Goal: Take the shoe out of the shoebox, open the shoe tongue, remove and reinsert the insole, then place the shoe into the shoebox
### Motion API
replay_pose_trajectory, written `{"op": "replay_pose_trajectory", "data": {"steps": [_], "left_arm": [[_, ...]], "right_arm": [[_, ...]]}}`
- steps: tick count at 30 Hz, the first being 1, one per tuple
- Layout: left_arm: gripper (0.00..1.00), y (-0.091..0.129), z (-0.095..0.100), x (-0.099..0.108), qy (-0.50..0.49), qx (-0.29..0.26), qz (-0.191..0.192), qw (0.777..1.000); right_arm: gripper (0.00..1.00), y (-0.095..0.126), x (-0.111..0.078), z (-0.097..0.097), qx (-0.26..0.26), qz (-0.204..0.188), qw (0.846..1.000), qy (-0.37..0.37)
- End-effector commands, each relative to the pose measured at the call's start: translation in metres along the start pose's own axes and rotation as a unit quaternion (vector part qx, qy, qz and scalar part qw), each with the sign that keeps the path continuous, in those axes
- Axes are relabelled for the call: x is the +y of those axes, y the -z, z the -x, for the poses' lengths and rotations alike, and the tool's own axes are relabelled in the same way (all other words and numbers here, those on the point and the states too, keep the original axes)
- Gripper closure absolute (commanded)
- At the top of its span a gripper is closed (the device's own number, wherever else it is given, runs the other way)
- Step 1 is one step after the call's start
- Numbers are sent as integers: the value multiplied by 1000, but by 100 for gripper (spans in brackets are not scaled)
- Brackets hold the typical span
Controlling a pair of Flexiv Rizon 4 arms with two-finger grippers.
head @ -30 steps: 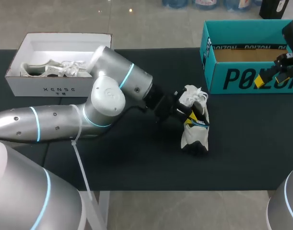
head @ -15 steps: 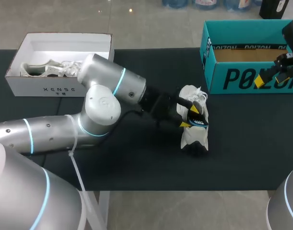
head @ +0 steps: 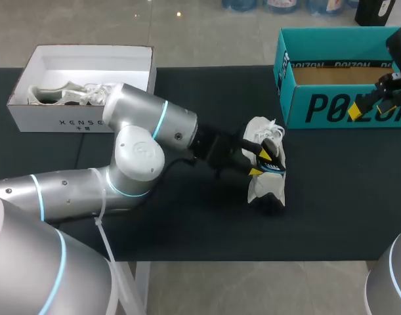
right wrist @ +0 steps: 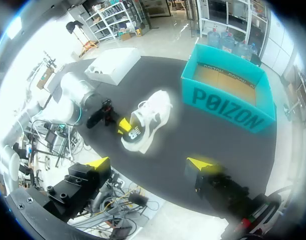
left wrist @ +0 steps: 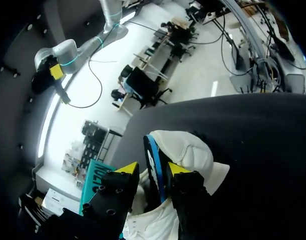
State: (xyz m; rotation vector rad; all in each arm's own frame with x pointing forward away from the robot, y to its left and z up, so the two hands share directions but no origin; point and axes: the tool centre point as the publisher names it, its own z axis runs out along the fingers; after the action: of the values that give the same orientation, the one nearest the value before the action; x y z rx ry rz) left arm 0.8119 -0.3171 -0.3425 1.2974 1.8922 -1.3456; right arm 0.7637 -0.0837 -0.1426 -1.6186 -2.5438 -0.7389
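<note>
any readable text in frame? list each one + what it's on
"POIZON": large black letters on the teal shoebox front wall, repeated small along its inner rim.
"XENSE": front wall of the white shoebox; the line under it is too small to read.
Side mark on the shoe: not readable.

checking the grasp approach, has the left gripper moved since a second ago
No: the left gripper has barely moved, still at the shoe.

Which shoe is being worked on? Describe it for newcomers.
Find the teal box at the far right of the black table. In front of its left corner, a white shoe lies on the table at the left gripper. The other shoe sits inside the white box.
</note>
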Motion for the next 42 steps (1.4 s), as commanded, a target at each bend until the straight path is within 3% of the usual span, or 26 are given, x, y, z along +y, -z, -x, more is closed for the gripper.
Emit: {"op": "replay_pose_trajectory", "data": {"steps": [1, 5, 9, 25, 31, 38, 39, 40, 41, 42], "left_arm": [[72, -6, 1, 4, 0, 4, -2, 1000], [78, -5, 1, 4, -1, 6, -3, 1000], [100, -3, 1, 10, -5, 14, -3, 1000], [100, -2, 9, 44, -36, 50, -1, 998], [100, -21, -11, 35, -20, 62, -24, 998], [100, -8, -26, 26, -4, 68, -16, 998], [98, -5, -25, 26, -4, 66, -11, 998], [65, -1, -24, 25, -5, 65, -9, 998], [54, 3, -21, 25, -7, 64, -4, 998], [31, 7, -18, 25, -10, 61, 1, 998]], "right_arm": [[0, -1, 1, 0, -1, -2, 1000, 0], [0, -1, 1, 0, -1, -2, 1000, 0], [0, -1, 1, 0, -1, -2, 1000, 0], [0, -1, 1, 0, -1, -2, 1000, 0], [0, -1, 1, 0, -1, -2, 1000, 0], [0, -1, 1, 0, -1, -2, 1000, 0], [0, -1, 1, 0, -1, -2, 1000, 0], [0, -1, 1, 0, -1, -2, 1000, 0], [0, -1, 1, 0, -1, -2, 1000, 0], [0, -1, 1, 0, -1, -2, 1000, 0]]}}
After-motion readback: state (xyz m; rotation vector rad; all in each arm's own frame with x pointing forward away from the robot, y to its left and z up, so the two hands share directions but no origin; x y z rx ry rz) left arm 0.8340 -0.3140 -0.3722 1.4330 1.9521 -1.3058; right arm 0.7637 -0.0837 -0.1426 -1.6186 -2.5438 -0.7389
